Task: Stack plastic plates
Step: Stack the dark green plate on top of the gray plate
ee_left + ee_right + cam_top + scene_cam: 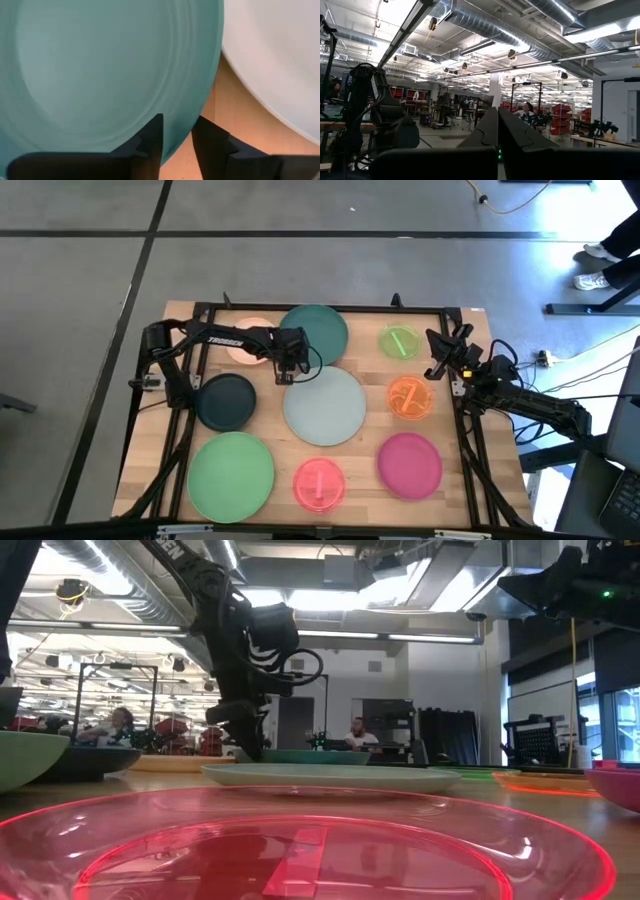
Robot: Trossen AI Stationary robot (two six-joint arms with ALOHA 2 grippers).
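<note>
Nine plates lie flat on the wooden table: teal point(318, 330), peach point(247, 345) partly under my left arm, small green point(400, 342), orange point(410, 397), large pale blue point(323, 406), dark point(226, 401), large green point(230, 474), pink point(318, 483) and magenta point(409, 463). My left gripper point(288, 372) is low at the teal plate's rim point(187, 127), nearly shut, with one finger over the plate point(154, 137) and one outside it point(210, 140). My right gripper point(498, 131) is shut and raised by the table's right edge point(441, 358), pointing into the room. My left gripper straddles the teal plate's rim point(192, 117) on the side facing the pale blue plate, coming down from above. One finger is over the plate's inside and one over bare wood. Whether either finger touches the rim, I cannot tell. The plate lies flat on the table.
A black frame point(320, 308) runs around the table. The pale blue plate point(280, 60) lies close beside the teal one, with their rims meeting. In the low view the pink plate point(300, 840) fills the foreground. People sit in the room beyond.
</note>
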